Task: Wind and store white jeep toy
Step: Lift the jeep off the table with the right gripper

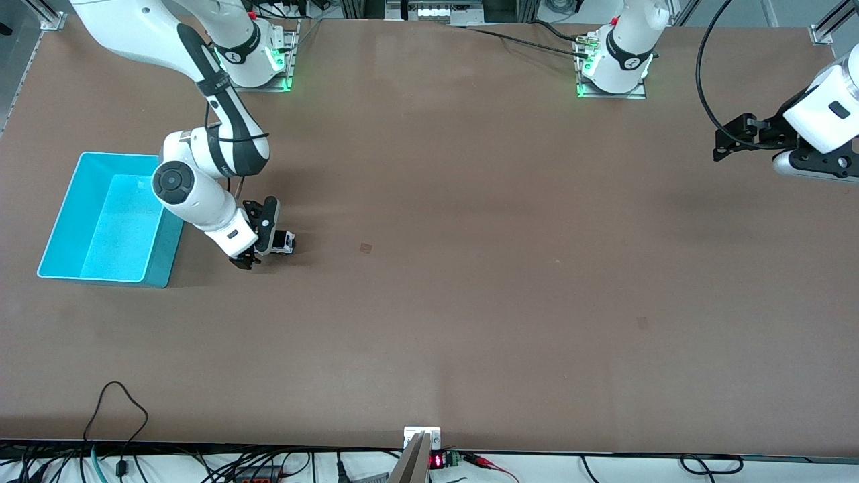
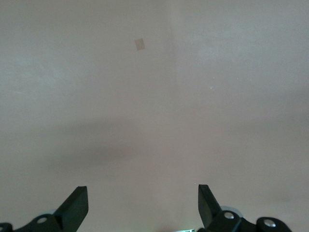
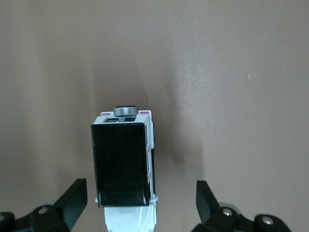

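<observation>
A high camera across the table [image 1: 470,302] faces my two bases at the frame's top. My right wrist camera looks close down between spread fingers [image 3: 72,200] onto the white jeep toy [image 3: 124,169], shared with the front frame's left-centre. My left wrist camera sees bare tabletop.

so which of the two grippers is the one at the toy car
The right gripper, beside the turquoise bin, its open fingers either side of the white jeep toy. The left gripper waits over bare table.
</observation>
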